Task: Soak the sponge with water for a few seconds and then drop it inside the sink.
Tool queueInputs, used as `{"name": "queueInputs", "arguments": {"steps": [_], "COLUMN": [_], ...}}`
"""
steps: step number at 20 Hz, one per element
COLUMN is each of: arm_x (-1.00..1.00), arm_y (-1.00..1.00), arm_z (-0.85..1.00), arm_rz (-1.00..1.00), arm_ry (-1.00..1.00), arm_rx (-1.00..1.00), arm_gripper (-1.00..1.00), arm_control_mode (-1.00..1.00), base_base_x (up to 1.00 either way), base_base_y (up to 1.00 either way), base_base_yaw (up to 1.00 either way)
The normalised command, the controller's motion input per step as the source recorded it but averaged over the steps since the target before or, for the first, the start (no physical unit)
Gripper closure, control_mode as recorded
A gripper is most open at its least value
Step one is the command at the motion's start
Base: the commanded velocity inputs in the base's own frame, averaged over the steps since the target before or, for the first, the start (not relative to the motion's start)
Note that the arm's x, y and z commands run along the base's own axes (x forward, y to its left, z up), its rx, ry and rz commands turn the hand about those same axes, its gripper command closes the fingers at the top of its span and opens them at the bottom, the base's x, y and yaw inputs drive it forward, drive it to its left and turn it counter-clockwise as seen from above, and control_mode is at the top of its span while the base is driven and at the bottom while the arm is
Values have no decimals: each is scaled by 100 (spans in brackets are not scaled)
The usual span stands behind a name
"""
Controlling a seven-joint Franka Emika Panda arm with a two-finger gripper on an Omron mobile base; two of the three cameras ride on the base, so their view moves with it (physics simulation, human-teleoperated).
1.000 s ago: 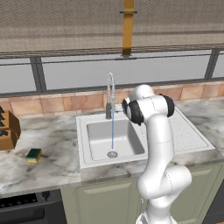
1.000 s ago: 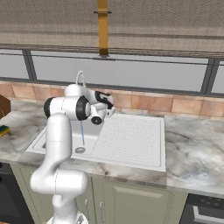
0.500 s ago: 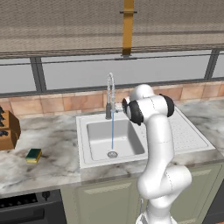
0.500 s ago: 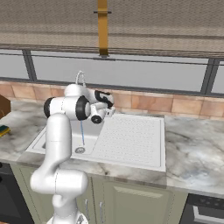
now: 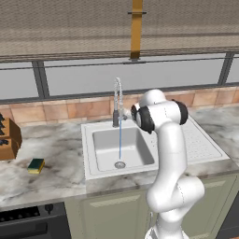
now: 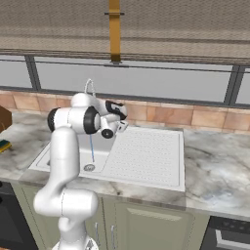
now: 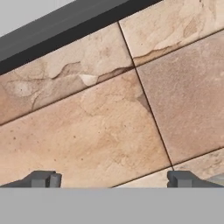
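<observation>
Hand view: gripper held wide open, nothing between jaws. Sponge not yet picked; water runs into sink.

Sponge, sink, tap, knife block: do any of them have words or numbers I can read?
None. No words, labels, brands or numbers can be read on the sponge, sink, tap, knife block or wall tiles.
</observation>
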Motion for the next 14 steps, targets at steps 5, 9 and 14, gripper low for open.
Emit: {"name": "queueInputs", "arguments": {"steps": [5,9,14], "arm_x": [-5,-2,-29], "arm_y": [-32,-33,-38], "arm_z": [39,39,48], "arm_rz": [-2,0,-1], "arm_ry": [0,0,4], "arm_rx": [9,6,9], "arm_gripper": [-100,-100,-100], "arm_control_mode": [-100,-100,-100], "base_base_x": [0,0,0], "base_base_y": [0,0,0], "base_base_yaw": [0,0,0]}}
